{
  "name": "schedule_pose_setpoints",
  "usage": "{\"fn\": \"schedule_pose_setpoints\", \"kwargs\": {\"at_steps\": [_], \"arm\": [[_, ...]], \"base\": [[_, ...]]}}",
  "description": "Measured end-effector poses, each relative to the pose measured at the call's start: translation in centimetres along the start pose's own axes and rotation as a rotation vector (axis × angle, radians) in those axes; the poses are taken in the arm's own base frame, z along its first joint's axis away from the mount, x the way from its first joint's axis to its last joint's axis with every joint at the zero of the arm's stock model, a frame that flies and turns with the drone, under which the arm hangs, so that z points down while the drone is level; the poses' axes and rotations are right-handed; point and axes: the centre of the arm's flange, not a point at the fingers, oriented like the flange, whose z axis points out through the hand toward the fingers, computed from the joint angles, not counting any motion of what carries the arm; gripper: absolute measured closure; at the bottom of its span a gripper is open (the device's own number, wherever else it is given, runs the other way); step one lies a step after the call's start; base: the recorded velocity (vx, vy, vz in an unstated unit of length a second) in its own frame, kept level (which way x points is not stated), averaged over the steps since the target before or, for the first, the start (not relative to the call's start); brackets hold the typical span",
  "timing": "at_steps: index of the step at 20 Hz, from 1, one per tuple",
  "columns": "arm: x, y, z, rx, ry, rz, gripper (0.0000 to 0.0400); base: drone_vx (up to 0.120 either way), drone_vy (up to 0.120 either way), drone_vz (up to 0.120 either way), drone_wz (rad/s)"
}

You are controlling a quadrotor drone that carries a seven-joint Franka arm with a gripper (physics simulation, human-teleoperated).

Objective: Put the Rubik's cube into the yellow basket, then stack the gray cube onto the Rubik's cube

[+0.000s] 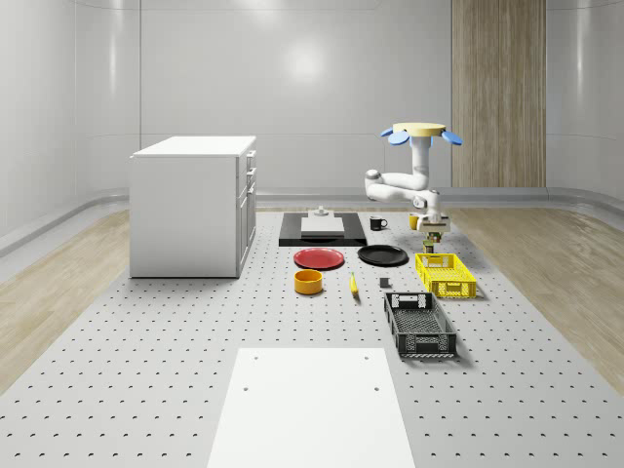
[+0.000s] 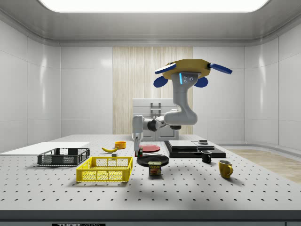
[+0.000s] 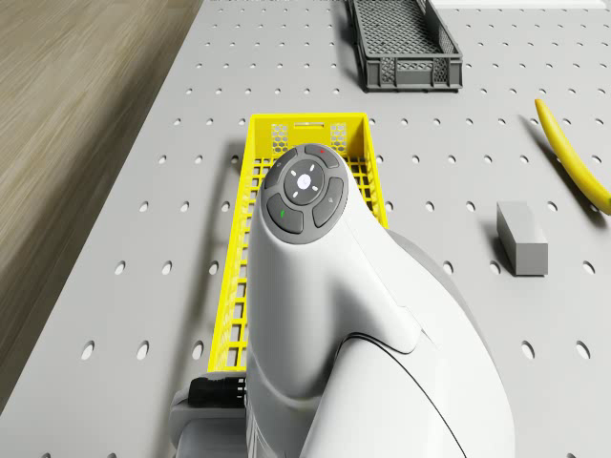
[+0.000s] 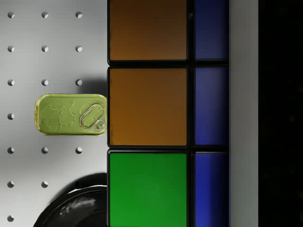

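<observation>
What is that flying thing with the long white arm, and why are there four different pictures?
It is a flying drone with a white robot arm hanging under it, hovering above a big gray table with holes. One picture looks from far off, one from the side, one from the drone, and one from the arm's wrist. The gripper at the arm's end holds a colourful Rubik's cube, up in the air near the yellow plastic basket. On the table there are also a black basket, a red plate, a black plate, a banana, a small gray block, a tin can and two mugs.
</observation>
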Motion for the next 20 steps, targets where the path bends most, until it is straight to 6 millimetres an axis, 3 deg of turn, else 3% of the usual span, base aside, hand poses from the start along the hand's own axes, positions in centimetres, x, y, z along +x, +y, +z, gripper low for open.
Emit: {"fn": "schedule_pose_setpoints", "kwargs": {"at_steps": [20], "arm": [[0.0,0.0,0.0,0.0,0.0,0.0,0.0075]], "base": [[0.12,0.0,0.0,0.0]]}}
